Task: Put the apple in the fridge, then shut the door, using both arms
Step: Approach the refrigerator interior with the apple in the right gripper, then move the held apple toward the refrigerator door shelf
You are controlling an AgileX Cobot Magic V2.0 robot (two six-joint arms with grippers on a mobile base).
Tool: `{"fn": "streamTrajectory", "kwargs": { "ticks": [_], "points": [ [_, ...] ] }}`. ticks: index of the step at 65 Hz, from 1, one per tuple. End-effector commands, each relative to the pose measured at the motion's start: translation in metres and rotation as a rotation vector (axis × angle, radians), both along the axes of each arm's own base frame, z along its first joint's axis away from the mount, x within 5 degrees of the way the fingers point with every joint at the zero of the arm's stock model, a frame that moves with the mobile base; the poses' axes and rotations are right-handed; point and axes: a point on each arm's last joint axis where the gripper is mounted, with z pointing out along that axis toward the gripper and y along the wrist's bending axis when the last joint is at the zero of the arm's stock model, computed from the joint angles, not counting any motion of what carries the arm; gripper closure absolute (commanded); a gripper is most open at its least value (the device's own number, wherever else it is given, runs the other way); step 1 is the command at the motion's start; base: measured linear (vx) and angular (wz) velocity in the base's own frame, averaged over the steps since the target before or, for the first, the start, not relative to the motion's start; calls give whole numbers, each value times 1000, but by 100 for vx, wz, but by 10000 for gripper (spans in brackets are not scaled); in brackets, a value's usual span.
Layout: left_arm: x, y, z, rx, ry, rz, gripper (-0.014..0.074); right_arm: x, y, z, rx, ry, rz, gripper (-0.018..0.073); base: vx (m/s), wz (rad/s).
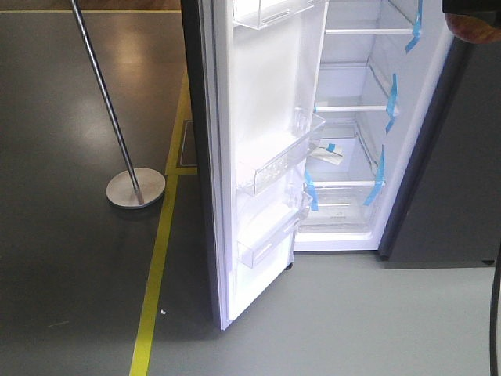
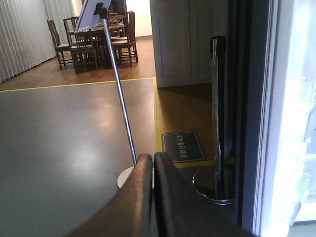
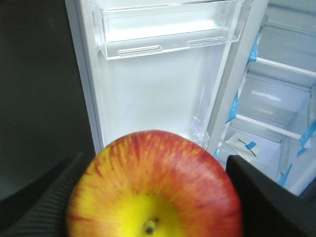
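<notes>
The apple [image 3: 158, 187], red with a yellow base, fills the bottom of the right wrist view, and my right gripper [image 3: 155, 159] is shut on it. A black finger [image 3: 266, 197] shows on either side of it. Ahead of it stands the open fridge [image 1: 352, 117], white inside with shelves and blue tape. The door [image 1: 258, 157] is swung wide to the left, its clear bins [image 3: 168, 29] facing the apple. A reddish sliver of the apple [image 1: 473, 30] shows at the front view's top right corner. My left gripper [image 2: 153, 163] is shut on nothing, just left of the door's outer edge [image 2: 254, 123].
A sign stand with a slanted pole and round base [image 1: 135, 188] stands left of the door. A chrome stanchion [image 2: 218, 123] and a floor plaque [image 2: 182, 146] sit behind the door. A yellow floor line [image 1: 156, 266] runs forward. A dark grey cabinet [image 1: 454, 196] adjoins the fridge's right side.
</notes>
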Motion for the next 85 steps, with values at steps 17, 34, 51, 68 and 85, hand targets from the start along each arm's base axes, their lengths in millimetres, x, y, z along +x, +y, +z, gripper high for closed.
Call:
{"fn": "streamTrajectory", "kwargs": {
  "ticks": [17,34,51,68,85],
  "points": [
    [-2,-2,14,-3,-101,-19,603,-12,1,25,36,-119,-27,440,9,0],
    [-2,-2,14,-3,-101,-19,603,-12,1,25,36,-119,-27,440,8,3],
    [-2,-2,14,-3,-101,-19,603,-12,1,25,36,-119,-27,440,8,3],
    [-2,-2,14,-3,-101,-19,603,-12,1,25,36,-119,-27,440,8,-1],
    [-2,-2,14,-3,-101,-19,603,-12,1,25,36,-119,-27,440,8,-1]
  ]
}}
